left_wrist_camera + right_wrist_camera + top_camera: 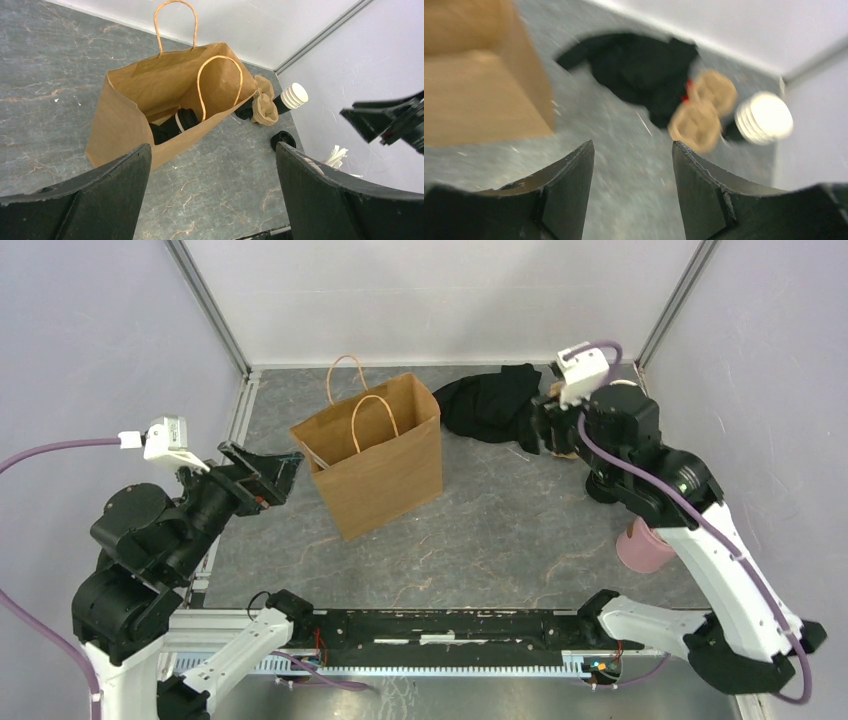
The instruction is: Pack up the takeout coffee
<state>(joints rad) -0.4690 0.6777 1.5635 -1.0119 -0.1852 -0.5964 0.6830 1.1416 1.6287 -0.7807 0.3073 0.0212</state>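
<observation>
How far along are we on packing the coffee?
Done: a lidded cup lies inside the bag, with a dark shape beside it that may be the second; I cannot tell. In hand: nothing; left gripper is open and right gripper is closing, both empty. Left: confirm the second cup.

Grey marbled table (500, 530), with a brown paper bag (385, 465) upright near the middle. Behind, to the right, heaped black cloth (490, 405), then a crumpled brown cup carrier (262, 102) just beside a stack of lidless cups (291, 96) standing upright. Nearer, a loose black lid (283, 139).
</observation>
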